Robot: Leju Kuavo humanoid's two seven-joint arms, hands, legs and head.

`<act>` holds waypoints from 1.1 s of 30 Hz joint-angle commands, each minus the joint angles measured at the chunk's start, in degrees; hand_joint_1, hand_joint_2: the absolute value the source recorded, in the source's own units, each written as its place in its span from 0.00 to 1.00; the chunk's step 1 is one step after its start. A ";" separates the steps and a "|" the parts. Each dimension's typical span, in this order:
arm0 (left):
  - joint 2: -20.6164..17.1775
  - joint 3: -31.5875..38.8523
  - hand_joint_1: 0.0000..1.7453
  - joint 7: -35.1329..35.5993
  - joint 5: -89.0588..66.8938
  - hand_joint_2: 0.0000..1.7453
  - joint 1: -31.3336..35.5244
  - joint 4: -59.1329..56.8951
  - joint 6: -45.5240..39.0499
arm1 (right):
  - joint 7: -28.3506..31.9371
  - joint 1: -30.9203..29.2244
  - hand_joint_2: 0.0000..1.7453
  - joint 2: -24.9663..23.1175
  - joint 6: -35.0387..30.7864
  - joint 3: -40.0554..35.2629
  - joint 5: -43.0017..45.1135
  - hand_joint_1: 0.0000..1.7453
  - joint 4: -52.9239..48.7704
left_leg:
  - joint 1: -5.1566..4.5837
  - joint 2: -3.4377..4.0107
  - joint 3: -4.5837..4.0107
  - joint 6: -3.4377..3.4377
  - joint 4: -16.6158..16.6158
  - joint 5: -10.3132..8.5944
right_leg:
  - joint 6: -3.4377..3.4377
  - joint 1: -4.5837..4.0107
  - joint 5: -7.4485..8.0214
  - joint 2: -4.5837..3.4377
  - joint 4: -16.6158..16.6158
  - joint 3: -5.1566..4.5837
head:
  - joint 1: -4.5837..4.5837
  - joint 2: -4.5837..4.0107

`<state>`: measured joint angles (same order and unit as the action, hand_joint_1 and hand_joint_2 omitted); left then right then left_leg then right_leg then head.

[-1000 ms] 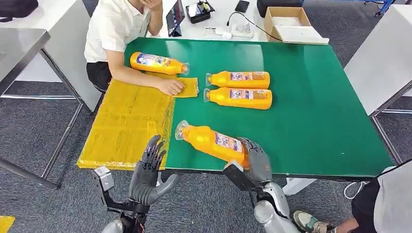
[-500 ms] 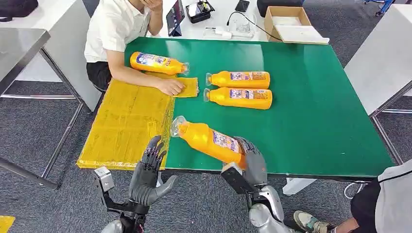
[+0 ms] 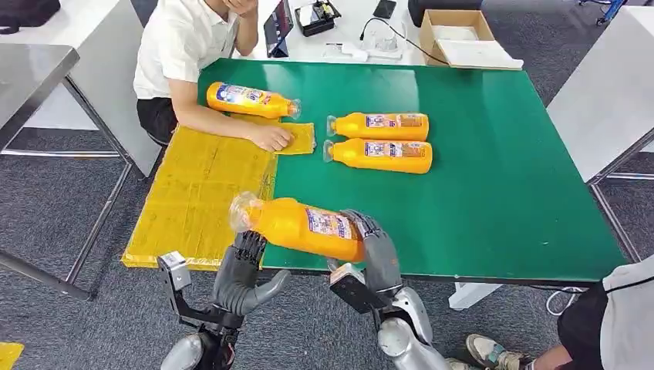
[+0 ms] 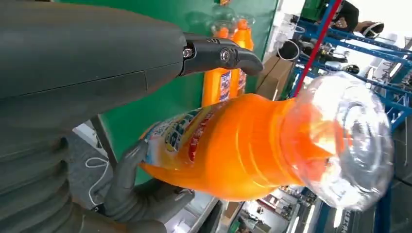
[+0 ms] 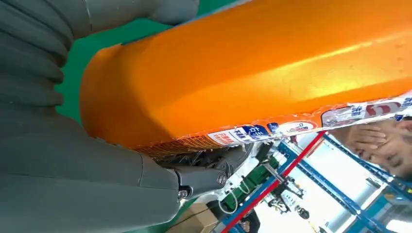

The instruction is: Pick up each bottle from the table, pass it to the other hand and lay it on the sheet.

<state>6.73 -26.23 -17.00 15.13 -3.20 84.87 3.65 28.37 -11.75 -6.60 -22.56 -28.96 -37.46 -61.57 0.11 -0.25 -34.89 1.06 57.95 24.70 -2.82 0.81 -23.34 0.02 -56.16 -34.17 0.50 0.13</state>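
Note:
My right hand (image 3: pixel 375 253) grips the base end of an orange bottle (image 3: pixel 299 225) and holds it lying level above the table's front edge. Its clear cap (image 3: pixel 242 210) points left, over the edge of the yellow sheet (image 3: pixel 197 196). My left hand (image 3: pixel 242 274) is open just under the bottle's neck, fingers up; I cannot tell whether they touch it. In the left wrist view the bottle (image 4: pixel 233 145) lies beside the thumb (image 4: pixel 218 53), ungripped. The right wrist view has the bottle (image 5: pixel 252 73) against my right hand (image 5: pixel 73 170). Two more orange bottles (image 3: pixel 382 126) (image 3: pixel 379 155) lie mid-table.
A person sits at the far left corner with a hand (image 3: pixel 271 138) on the sheet, beside another orange bottle (image 3: pixel 250 100). The green table (image 3: pixel 501 193) has bare room on the right. A cardboard box (image 3: pixel 456 35) stands behind it.
My right hand has lifted the bottle off the table and carried it left, over the sheet's edge. My left hand has barely moved and is now under the bottle's neck.

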 commanded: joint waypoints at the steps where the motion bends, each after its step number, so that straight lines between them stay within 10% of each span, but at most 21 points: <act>1: 0.40 -1.92 0.00 0.43 1.19 1.00 3.82 -6.36 0.89 | 3.42 -3.20 1.00 -0.44 -0.99 -6.26 1.50 1.00 -0.10 | 0.01 0.06 0.19 -0.06 -0.03 0.07 | 0.11 -0.02 -0.06 -0.03 0.00 0.17 | 0.02 0.00; 33: 0.92 -4.45 0.00 -0.33 9.56 1.00 7.21 -3.89 0.01 | 0.88 -10.13 1.00 -6.45 0.79 -16.17 3.61 1.00 21.72 | 0.05 0.03 0.39 -0.08 -0.06 0.10 | 0.16 -0.06 -0.11 0.00 0.04 0.36 | -0.04 0.00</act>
<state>8.15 -28.59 -18.71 25.55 0.77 83.73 4.61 30.62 -18.46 -12.26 -20.70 -40.22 -31.63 -48.56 0.11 -0.25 -34.91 1.07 57.95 24.69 -2.82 0.81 -23.34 0.01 -56.17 -34.20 0.46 0.13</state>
